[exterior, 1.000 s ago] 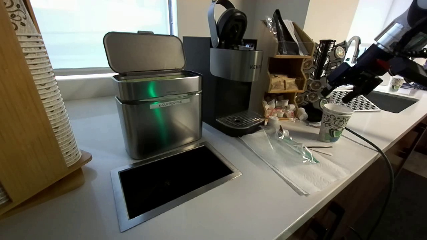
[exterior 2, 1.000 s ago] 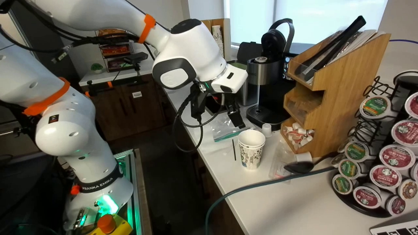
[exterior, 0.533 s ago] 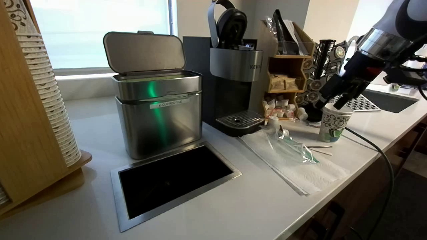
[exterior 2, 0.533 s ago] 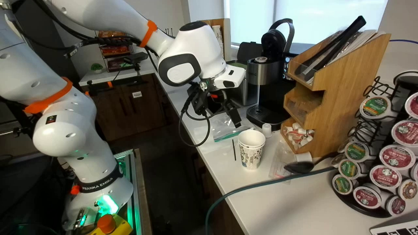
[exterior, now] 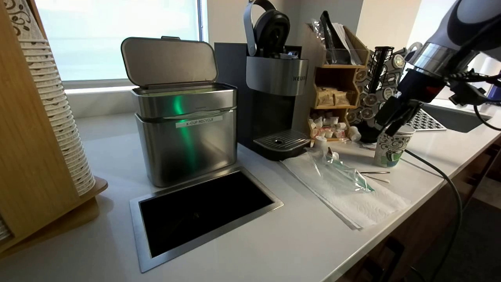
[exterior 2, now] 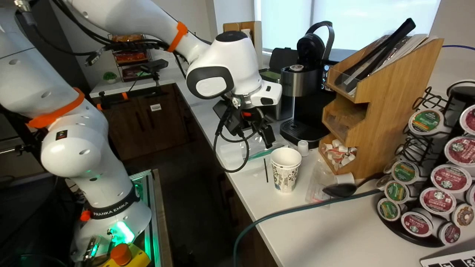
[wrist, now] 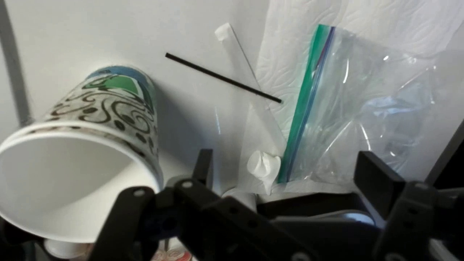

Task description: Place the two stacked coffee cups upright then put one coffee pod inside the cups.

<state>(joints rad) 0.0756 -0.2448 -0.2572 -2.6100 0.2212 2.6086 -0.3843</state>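
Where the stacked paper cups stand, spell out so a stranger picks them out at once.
In an exterior view, find the coffee machine with its top raised. Nearer the camera on the counter, beside a thin black stick, the stacked cups stand mouth up. Dark swirls on white set them apart from the small plain white container just beyond.

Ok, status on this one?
Gripper open, holding nothing. Nested white patterned paper cups upright, nothing visible inside. Clear green-edged plastic bag nearby, probably not blocking.
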